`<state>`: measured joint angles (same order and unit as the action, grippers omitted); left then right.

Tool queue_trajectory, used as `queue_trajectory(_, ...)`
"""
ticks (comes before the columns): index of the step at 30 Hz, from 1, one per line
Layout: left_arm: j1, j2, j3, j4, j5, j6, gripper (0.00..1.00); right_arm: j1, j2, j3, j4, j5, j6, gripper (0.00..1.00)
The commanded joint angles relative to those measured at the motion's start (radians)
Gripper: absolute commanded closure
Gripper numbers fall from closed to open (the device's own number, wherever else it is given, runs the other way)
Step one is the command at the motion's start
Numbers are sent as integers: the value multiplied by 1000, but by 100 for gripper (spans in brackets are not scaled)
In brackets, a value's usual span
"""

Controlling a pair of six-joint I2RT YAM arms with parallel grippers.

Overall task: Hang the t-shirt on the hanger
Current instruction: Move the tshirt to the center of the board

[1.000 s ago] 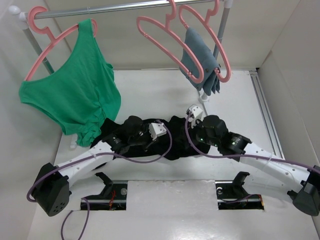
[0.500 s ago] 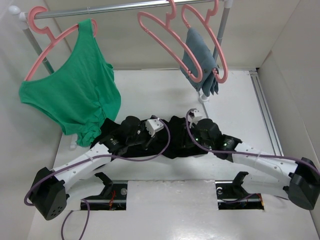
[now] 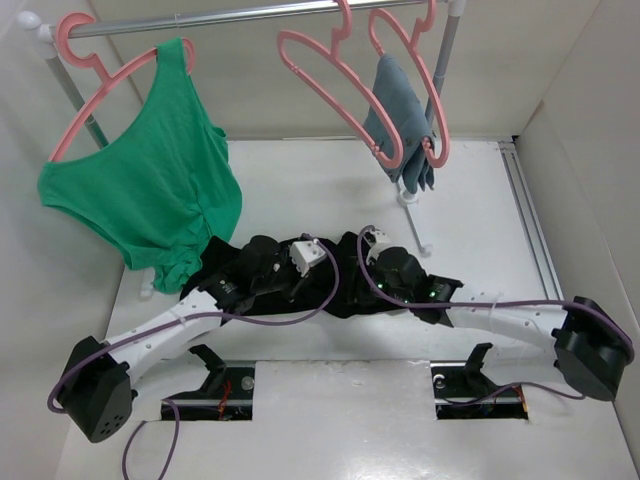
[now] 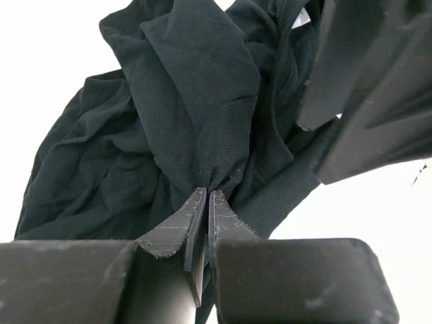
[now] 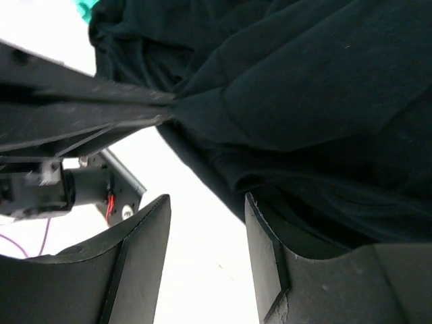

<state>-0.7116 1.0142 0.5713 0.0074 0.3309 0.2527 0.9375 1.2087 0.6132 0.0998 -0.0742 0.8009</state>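
Clamping a fold of the t-shirt (image 4: pixel 196 101) with my left gripper (image 4: pixel 204 197): both fingers are pressing flat together, and black cloth is bunching out from between their tips. Wrinkles are fanning away from the pinch across the rest of the garment.

My right gripper (image 5: pixel 207 202) is standing released. Its two fingers are closing partway, bare table (image 3: pixel 300 190) is showing in the gap, and nothing is sitting between them. A dark fold of the shirt is lying just beside one of those fingers; I cannot tell whether it is touching. In the right wrist view, my left fingers are reaching in from the side, and the pinched cloth is drawing to a point at their tips.

The t-shirt is lying crumpled on the table, on the near side of the rail (image 3: pixel 250 16), beneath both wrists. The hanger (image 3: pixel 382 150) is hanging bare from the rail, near its middle, well apart from the shirt. Toward the rail's left end a green top (image 3: pixel 150 190) is hanging; toward its right end, grey-blue cloth (image 3: pixel 400 115) is hanging.
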Motion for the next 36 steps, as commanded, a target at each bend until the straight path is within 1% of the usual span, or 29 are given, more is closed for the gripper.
queue_trajectory(1,-3,-39,-17,34,-1,-4,100,6,53,-12,69,45,31,47)
queue_trajectory(3,-3,-39,-17,34,-1,-4,100,6,95,11,69,25,31,47)
queue_trajectory(5,-3,-39,-17,34,-1,-4,100,6,164,58,83,-4,-8,48)
queue_trajectory(8,-3,-48,-17,34,-10,-4,100,6,193,82,83,-16,-8,48)
queue_trajectory(10,-3,-48,-17,34,-10,-4,100,6,193,82,83,23,1,53)
queue_trajectory(11,-3,-58,-17,22,-10,5,100,6,193,71,83,36,1,59)
queue_trajectory(13,-3,-58,-27,22,-33,16,100,6,164,71,83,60,1,64)
queue_trajectory(14,-3,-58,-27,22,-33,16,100,6,164,71,93,70,1,62)
queue_trajectory(16,-3,-58,-27,22,-43,16,100,6,164,82,106,79,-37,55)
queue_trajectory(18,-3,-58,-27,22,-43,25,100,-3,164,94,116,57,-61,51)
queue_trajectory(22,-3,-58,-27,22,-43,25,100,-14,221,117,156,-1,-92,50)
queue_trajectory(27,-3,-49,-36,31,-43,25,100,-25,261,126,199,-26,-92,49)
queue_trajectory(30,-3,-49,-36,31,-43,25,100,-46,273,126,232,-55,-92,57)
queue_trajectory(31,-3,-49,-36,31,-43,25,100,-46,273,126,242,-55,-92,62)
queue_trajectory(33,-3,-40,-36,31,-53,25,100,-57,273,117,242,-55,-103,88)
queue_trajectory(34,-3,-40,-36,31,-67,25,100,-66,264,117,242,-55,-103,98)
queue_trajectory(36,-3,-31,-36,31,-96,25,100,-77,221,91,242,-88,-127,100)
